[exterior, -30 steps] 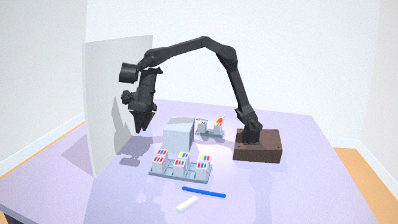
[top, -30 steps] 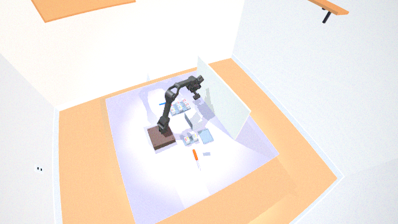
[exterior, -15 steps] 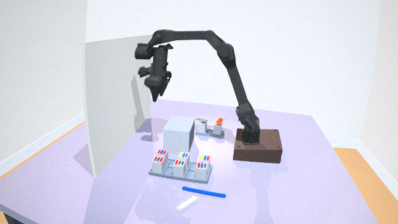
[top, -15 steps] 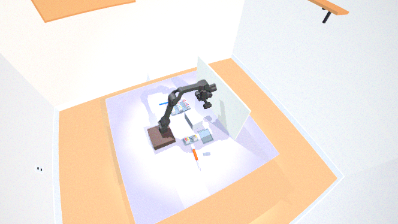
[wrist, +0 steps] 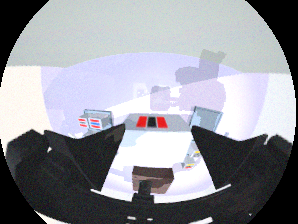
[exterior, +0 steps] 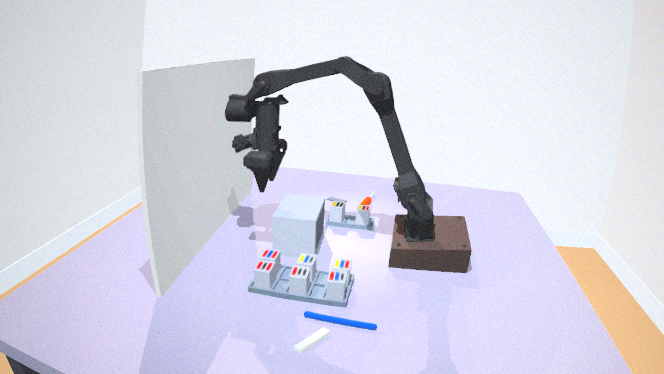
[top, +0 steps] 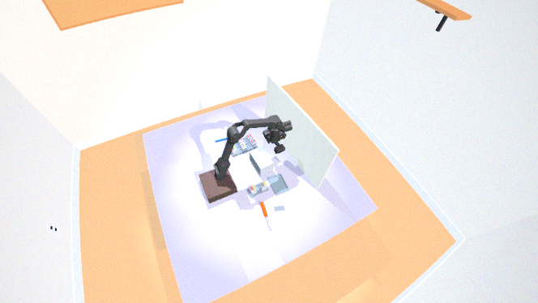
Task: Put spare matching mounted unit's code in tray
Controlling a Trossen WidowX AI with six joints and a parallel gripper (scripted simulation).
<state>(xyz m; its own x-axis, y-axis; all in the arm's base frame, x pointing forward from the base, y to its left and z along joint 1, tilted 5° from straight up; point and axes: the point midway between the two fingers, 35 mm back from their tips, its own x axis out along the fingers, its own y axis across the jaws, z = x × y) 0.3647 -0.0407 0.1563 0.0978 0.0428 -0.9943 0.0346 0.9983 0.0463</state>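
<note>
So from where I'm standing, far left of the exterior frame is a tall, flat, pale panel (top: 301, 134) (exterior: 195, 165), smooth and matte. Next comes the claw (top: 279, 149) (exterior: 267, 184) (wrist: 158, 128), fingers spread wide with nothing in them, pointing down. The spare we want looks like the white block (exterior: 264, 274) with red-black-red stripes, lower left of centre, standing in the middle of the outer row of the gray rack (exterior: 300, 298) (wrist: 98, 110). I'd guess it's light, stiff plastic, a bit slick but not fragile; I'd grab it by two flat upright sides, fairly low, minding the neighbours. Just right of the claw, behind the rack, is the chunky gray box (exterior: 297, 230) (wrist: 155, 145), and the wrist view shows red-black-red on its back, so there's your code. The shallow bluish tray (top: 277, 184) (wrist: 206, 120), right of centre in the wrist view, has no block in it. Farthest right in the exterior frame: the arm's brown, slab-like base (top: 219, 190) (exterior: 430, 259) (wrist: 152, 181).
</note>
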